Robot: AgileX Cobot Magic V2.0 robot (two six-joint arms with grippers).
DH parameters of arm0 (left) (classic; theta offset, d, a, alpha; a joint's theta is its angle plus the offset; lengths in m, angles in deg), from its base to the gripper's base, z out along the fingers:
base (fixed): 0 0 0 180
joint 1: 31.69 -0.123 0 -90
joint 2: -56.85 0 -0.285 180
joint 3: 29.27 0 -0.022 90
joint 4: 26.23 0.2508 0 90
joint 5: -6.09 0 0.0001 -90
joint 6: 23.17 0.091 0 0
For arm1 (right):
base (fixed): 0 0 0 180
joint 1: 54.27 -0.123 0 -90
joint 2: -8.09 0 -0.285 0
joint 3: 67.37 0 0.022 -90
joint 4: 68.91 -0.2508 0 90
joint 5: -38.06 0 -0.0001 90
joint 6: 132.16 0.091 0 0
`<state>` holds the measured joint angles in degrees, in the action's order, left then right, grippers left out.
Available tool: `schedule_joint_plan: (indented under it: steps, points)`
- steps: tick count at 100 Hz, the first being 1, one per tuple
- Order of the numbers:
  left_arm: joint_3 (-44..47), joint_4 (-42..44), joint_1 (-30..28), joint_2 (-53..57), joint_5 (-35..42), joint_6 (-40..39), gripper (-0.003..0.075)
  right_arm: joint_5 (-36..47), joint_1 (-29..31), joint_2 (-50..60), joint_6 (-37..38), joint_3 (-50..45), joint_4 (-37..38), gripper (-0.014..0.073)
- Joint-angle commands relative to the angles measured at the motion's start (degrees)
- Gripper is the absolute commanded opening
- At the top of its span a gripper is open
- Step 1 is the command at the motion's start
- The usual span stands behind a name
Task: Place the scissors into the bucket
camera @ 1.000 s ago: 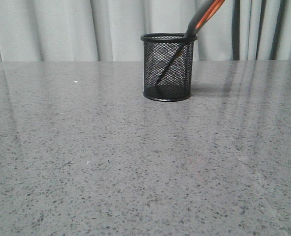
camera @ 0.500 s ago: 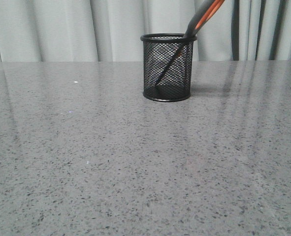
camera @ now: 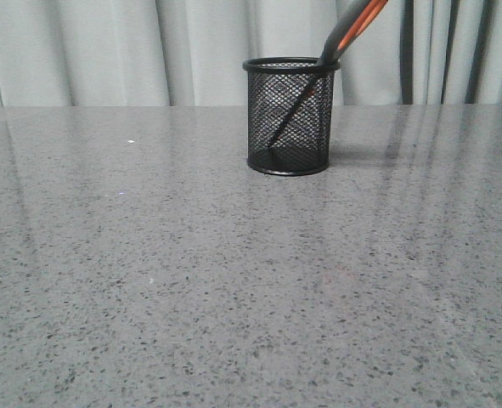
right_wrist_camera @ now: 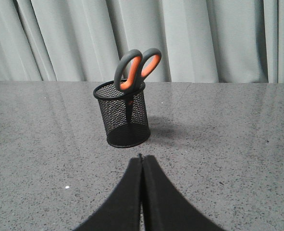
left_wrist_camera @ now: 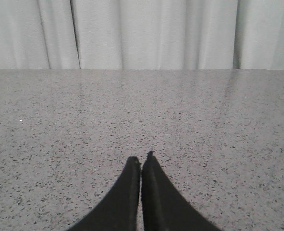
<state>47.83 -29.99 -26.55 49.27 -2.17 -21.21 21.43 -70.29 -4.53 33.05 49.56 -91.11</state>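
Note:
The black mesh bucket (camera: 289,116) stands upright at the far middle of the grey table. The scissors (camera: 350,29) stand in it, blades down, leaning right, with the grey and orange handles above the rim. In the right wrist view the bucket (right_wrist_camera: 123,115) holds the scissors (right_wrist_camera: 136,68), and my right gripper (right_wrist_camera: 142,158) is shut and empty, a short way in front of the bucket's base. My left gripper (left_wrist_camera: 141,160) is shut with nothing in it, over bare table. Neither gripper shows in the front view.
A pale curtain (camera: 106,51) hangs behind the table's far edge. The speckled grey tabletop (camera: 234,297) stretches in front of the bucket. A small white fleck (camera: 131,141) lies at the far left.

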Motion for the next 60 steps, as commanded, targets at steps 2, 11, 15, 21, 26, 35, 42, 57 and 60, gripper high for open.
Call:
schedule_joint_plan:
  steps: [2, 11, 15, 21, 26, 35, 42, 57, 60]
  points:
    - [1.57, -0.67, -0.24, 1.46, 4.27, -0.63, -0.0021, 4.67, 0.38, -0.59, -0.47, 1.57, -0.30, -0.0064]
    - [1.57, -0.67, -0.24, 1.46, 4.27, -0.63, -0.0021, 4.67, 0.38, -0.59, -0.47, 1.57, -0.30, -0.0064]
    - [1.57, -0.67, -0.24, 1.46, 4.27, -0.63, -0.0021, 4.67, 0.38, -0.59, -0.47, 1.57, -0.30, -0.0064]
    - [1.57, -0.67, -0.24, 1.46, 4.27, -0.63, -0.0021, 4.67, 0.38, -0.59, -0.47, 1.57, -0.30, -0.0064]
    - [1.57, -0.67, -0.24, 1.46, 4.27, -0.63, -0.0021, 4.67, 0.38, -0.59, -0.47, 1.57, -0.30, -0.0064]
    - [1.57, -0.67, -0.24, 1.46, 4.27, -0.63, -0.0021, 4.67, 0.38, -0.59, -0.47, 1.57, -0.30, -0.0064]
    - [1.57, -0.67, -0.24, 1.46, 4.27, -0.63, -0.0021, 4.67, 0.38, -0.59, -0.47, 1.57, -0.16, -0.0064]
    - [1.57, -0.67, -0.24, 1.46, 4.27, -0.63, -0.0021, 7.77, 0.94, -0.59, 3.69, 0.78, 9.25, -0.0065]
    - [1.57, -0.67, -0.24, 1.46, 4.27, -0.63, -0.0021, 9.57, 1.40, -0.59, 5.48, 0.06, 11.33, -0.0064]
